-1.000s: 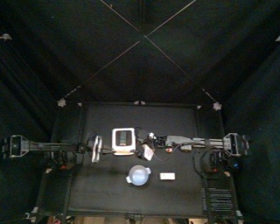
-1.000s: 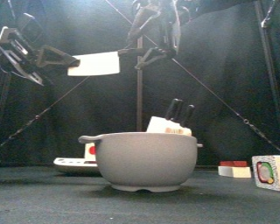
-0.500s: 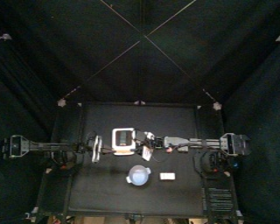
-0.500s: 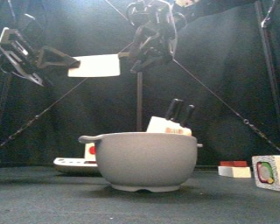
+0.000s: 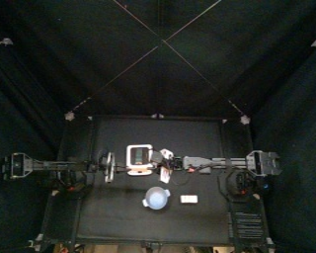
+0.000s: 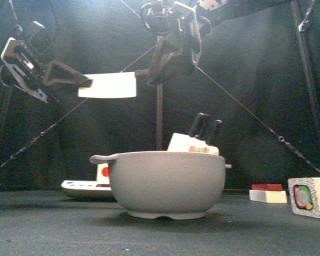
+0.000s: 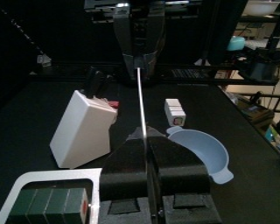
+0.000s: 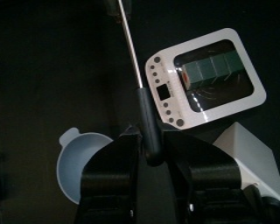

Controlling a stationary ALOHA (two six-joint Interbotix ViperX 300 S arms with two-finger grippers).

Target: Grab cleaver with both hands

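The cleaver (image 6: 112,86) hangs in the air well above the surface (image 6: 43,235), held level with its broad pale rectangular blade flat toward the front camera. The left gripper (image 6: 72,77) grasps it at one end, jaws clenched on its pale blade. In the left wrist view the cleaver (image 7: 143,96) shows edge-on as a thin bright line running away from the jaws. The right gripper (image 6: 159,62) meets the blade's other end; in the right wrist view its jaws are clenched on the dark handle (image 8: 147,122) that continues into a thin metal edge. Below stand a grey bowl (image 6: 160,183), a white knife block (image 7: 84,128), a white appliance (image 8: 206,75) and a small box (image 6: 308,196).
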